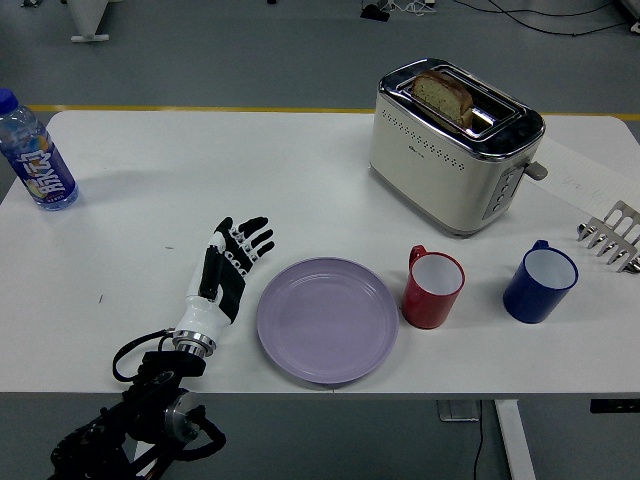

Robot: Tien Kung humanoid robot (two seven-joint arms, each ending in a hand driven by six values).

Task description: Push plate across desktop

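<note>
Plate [327,320] flat, rim up, round, left robot hand [228,267] just beside it, fingers spread, empty

The left arm [150,400] comes up from the lower left corner and reaches forward over the table. Its left hand [225,268] lies low with the thumb side upward, the fingers [250,235] straight, slightly spread and pointing away, holding nothing.
</note>
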